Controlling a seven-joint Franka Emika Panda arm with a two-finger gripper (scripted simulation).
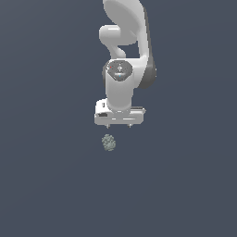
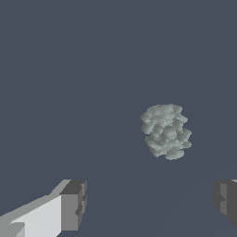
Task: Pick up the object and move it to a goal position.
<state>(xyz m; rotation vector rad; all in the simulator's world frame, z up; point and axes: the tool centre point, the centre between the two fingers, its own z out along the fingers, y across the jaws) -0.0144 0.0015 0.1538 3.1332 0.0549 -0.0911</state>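
Nothing done yet. Gripper (image 1: 119,125) released, mid-frame above lump (image 1: 108,142) on desk (image 1: 46,185). Left: descend, grasp, carry to goal.

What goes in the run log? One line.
phase: approach | gripper: open, above surface | object: on surface, ungrasped

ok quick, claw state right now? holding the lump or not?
Claw: open, holding nothing. The grey-green lump lies free on the surface, clear of both fingers.
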